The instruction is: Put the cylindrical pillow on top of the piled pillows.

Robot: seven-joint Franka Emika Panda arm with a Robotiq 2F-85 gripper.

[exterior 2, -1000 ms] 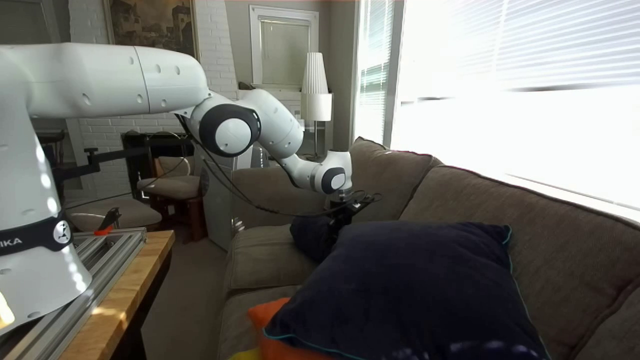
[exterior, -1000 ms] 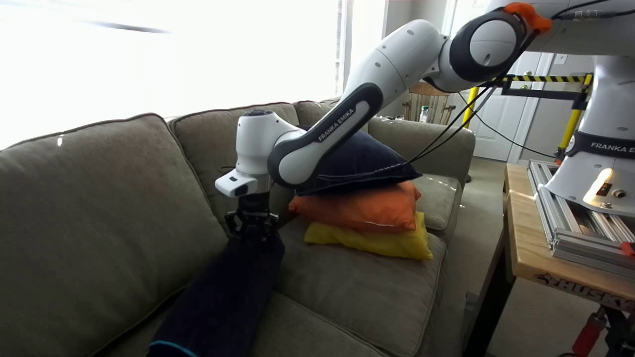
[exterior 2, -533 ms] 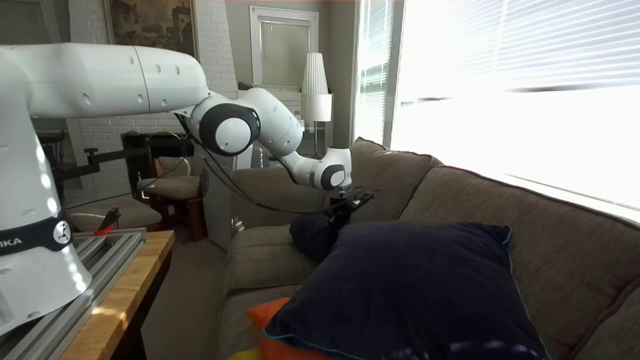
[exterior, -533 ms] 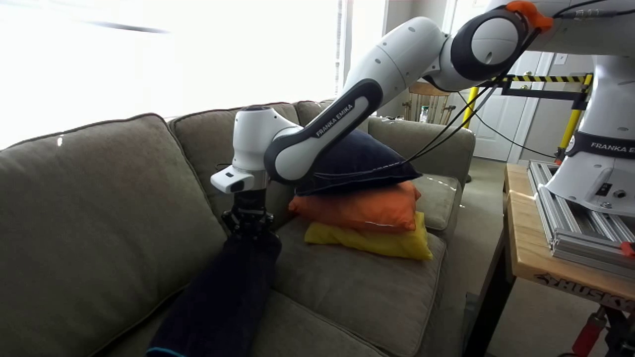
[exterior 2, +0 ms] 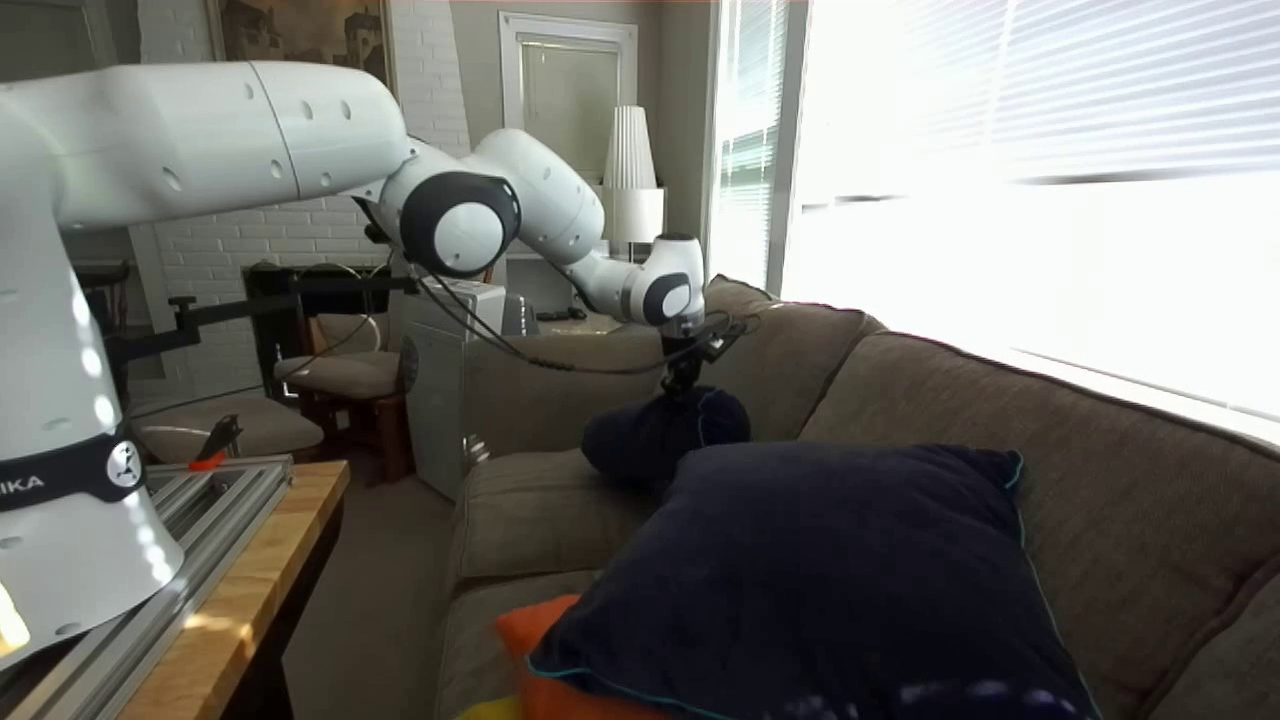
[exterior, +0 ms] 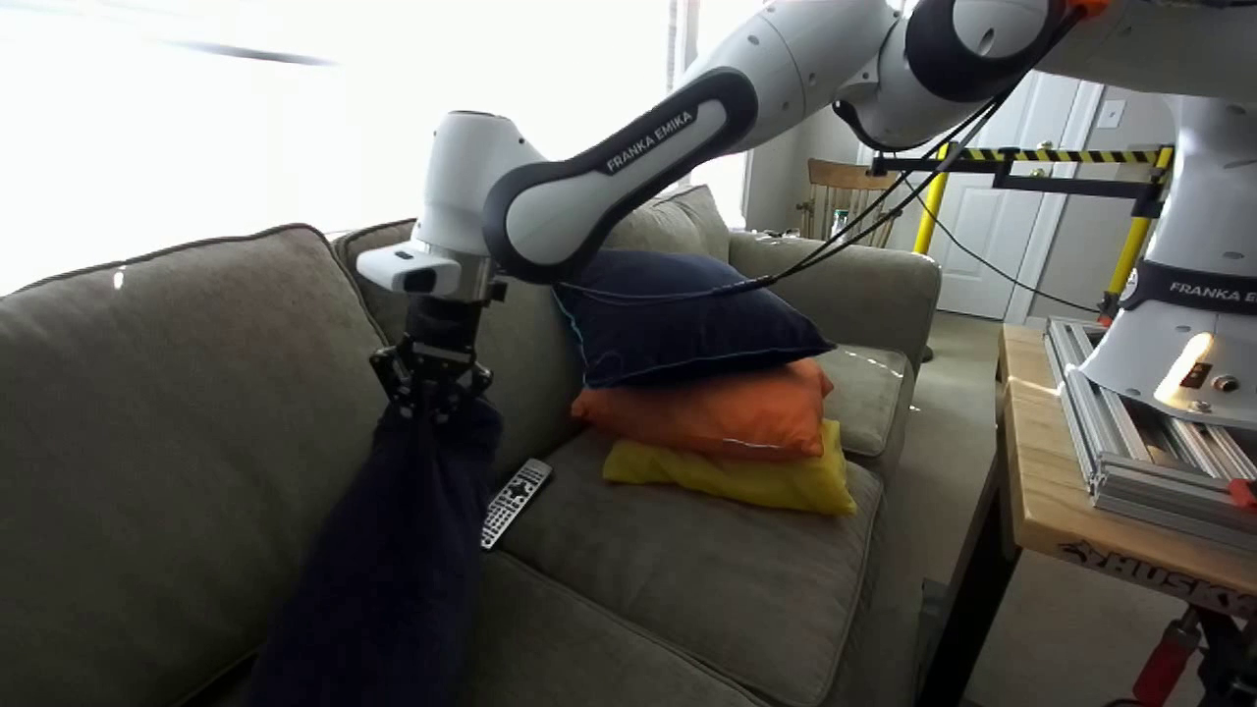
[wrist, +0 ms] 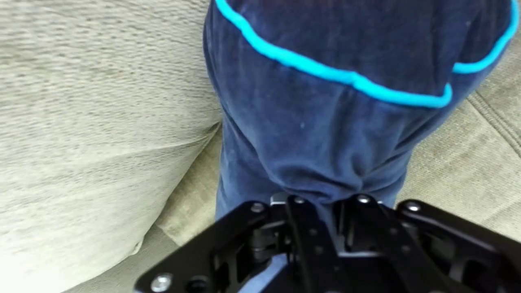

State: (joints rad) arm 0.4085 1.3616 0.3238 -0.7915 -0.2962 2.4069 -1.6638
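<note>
Sofa (exterior: 678, 570) off long edge of desk (exterior: 1043, 442). Pile (exterior: 702, 412) opposite edge. Bolster (exterior: 393, 560) over sofa, past edge's HUSKY corner, held near one end. Gripper (wrist: 320, 205) narrow, fabric pinched between fingers (wrist: 307, 224). Risk: lopsided hold lets free end drag, topple pile.

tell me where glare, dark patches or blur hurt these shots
Both exterior views: the window is largely blown out to white; in an exterior view the cylindrical pillow is so dark that little fabric detail shows. Wrist view: its folds show clearly, the sofa back cushion pales to near white at lower left, and the gripper looks slightly soft near the bottom edge.
</note>
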